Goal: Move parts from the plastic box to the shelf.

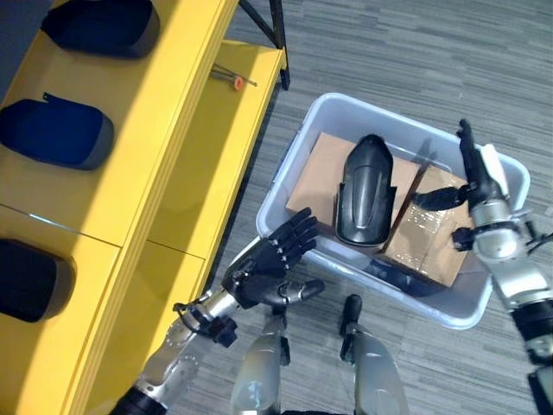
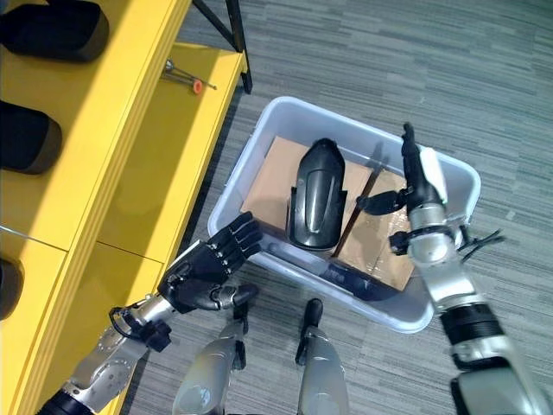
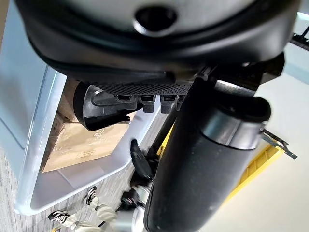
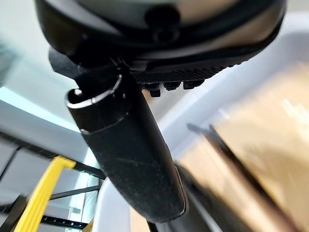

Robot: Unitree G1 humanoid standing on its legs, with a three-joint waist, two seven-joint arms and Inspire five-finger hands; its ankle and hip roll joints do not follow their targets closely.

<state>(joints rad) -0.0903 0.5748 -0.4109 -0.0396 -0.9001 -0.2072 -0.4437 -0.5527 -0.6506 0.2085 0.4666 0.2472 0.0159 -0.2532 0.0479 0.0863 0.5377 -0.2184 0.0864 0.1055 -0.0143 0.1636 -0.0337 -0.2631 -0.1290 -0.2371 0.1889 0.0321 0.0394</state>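
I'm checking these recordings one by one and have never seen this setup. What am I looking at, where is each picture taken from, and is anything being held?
This is a two-legged humanoid robot with two silver arms ending in dark hands. Two pictures come from a stereo camera on its head, looking down; the other two come from cameras on each wrist, very close to the hand.

On the grey floor stands a pale plastic box lined with cardboard; a black curved part lies in it. To the robot's left is a yellow shelf, which already holds dark parts of a similar kind.

The left hand is open at the box's near rim. The right hand is open above the box's far right side, fingers straight. Neither holds anything.
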